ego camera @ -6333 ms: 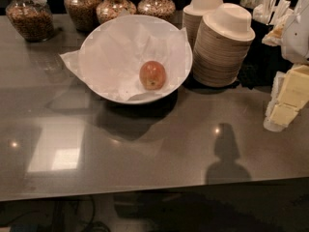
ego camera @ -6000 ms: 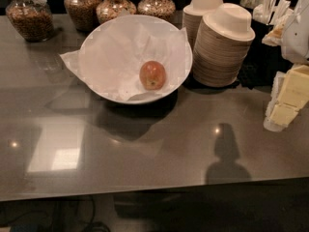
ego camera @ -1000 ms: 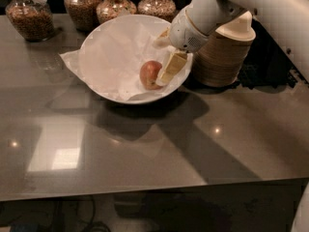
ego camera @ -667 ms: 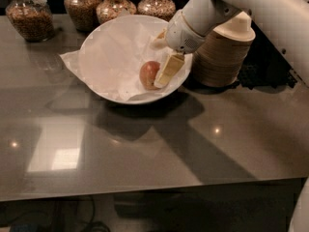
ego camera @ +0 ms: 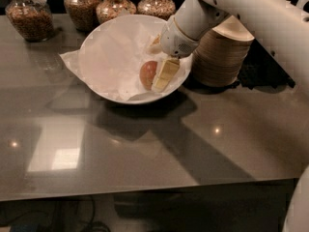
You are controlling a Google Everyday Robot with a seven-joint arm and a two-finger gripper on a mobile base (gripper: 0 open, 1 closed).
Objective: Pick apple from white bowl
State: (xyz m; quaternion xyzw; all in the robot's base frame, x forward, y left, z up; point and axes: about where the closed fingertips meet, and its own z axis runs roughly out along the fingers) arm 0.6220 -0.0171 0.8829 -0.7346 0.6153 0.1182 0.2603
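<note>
Grasping well needs centring: the tool (ego camera: 160, 60) hangs open in the white bowl (ego camera: 137, 98), apple (ego camera: 147, 74) just beside its lower finger (ego camera: 165, 75).

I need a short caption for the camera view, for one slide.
The gripper reaches into the paper-lined white bowl, right beside the apple, with stacked paper bowls behind.

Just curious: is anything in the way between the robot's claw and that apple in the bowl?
Nothing visible is. The gripper hangs open inside the white bowl, with one finger close beside the apple on its right.
</note>
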